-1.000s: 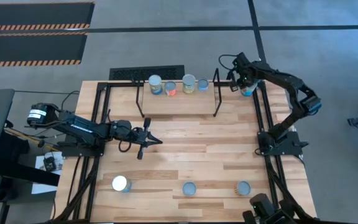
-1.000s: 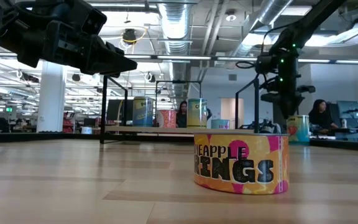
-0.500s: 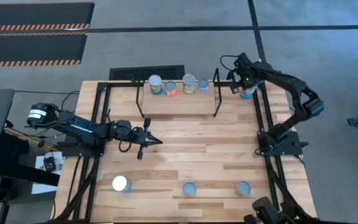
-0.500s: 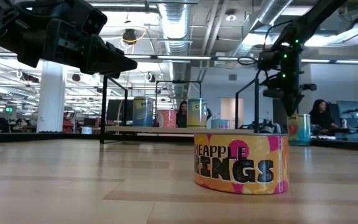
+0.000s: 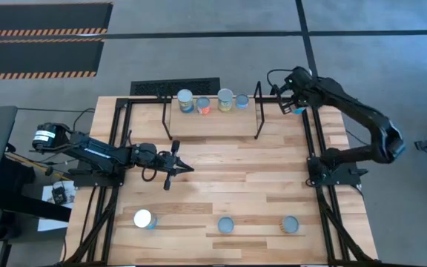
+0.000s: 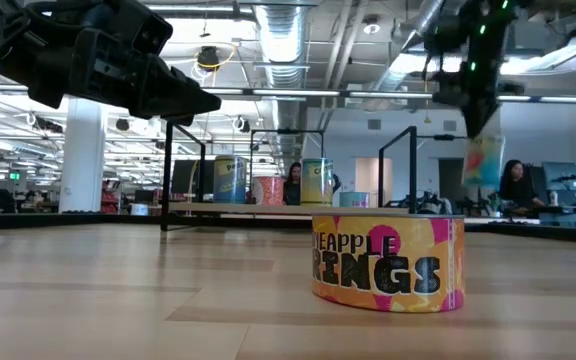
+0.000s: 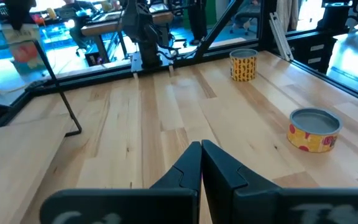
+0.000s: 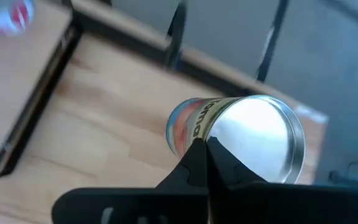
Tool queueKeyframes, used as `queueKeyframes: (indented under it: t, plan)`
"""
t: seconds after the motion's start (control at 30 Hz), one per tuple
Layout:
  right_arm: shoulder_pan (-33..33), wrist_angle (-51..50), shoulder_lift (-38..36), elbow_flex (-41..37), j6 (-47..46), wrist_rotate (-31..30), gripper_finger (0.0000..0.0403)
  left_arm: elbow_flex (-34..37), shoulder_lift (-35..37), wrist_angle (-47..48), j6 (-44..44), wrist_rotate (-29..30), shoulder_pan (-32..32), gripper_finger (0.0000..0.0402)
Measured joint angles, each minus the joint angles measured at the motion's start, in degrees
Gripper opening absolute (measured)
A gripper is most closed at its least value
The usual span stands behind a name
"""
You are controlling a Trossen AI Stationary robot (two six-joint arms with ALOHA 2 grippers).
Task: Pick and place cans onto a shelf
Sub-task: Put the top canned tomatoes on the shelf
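My right gripper (image 5: 290, 104) is beyond the shelf's right end frame, shut on a can (image 6: 483, 162) with a silver top (image 8: 263, 143) and a coloured label. The shelf (image 5: 212, 122), a wooden board between black wire frames, carries several cans (image 5: 225, 99) standing on their bases. Three more cans (image 5: 226, 224) stand along the table's near edge, among them a yellow pineapple-rings tin (image 6: 388, 262). My left gripper (image 5: 180, 167) hovers shut over the table's left middle, touching nothing. My right gripper has the can at the edge of its silver top (image 8: 216, 134), where the shut fingers (image 8: 197, 163) meet the rim. The fingers themselves hide the exact place of contact. They come from above. The can hangs below them, slightly tilted and clear of the table.
The shelf's black end frame (image 5: 258, 111) stands a clear gap to the left of the held can. Black rails (image 5: 313, 148) run along both table sides, and the right arm's base (image 5: 336, 167) sits on the right one. The middle of the wooden table (image 5: 236, 178) is bare.
My right gripper has taken hold of the can at the table's far right and gone up with it. The can, which stood on the table a second ago, now hangs lifted clear. The right arm's elbow has swung toward the table's right edge.
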State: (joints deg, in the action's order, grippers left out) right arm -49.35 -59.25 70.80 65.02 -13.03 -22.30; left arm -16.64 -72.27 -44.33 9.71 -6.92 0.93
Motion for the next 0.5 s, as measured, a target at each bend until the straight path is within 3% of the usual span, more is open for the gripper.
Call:
queueKeyframes:
  t: [0.23,0.37,0.5]
  plan:
    - [10.27,-0.71,-5.88,10.58,-1.91,-9.98,0.0003,-0.02,0.02,-0.3,0.09,0.0,0.0,0.0002]
    - [18.66,6.74,-6.61,15.2,4.26,-9.81,0.0006,-0.02,0.02,-0.15,0.09,0.0,0.0,0.0002]
    - [27.64,16.11,-5.12,16.56,11.04,-5.46,0.0003,-0.02,0.02,-0.08,0.07,0.0,0.0,0.0002]
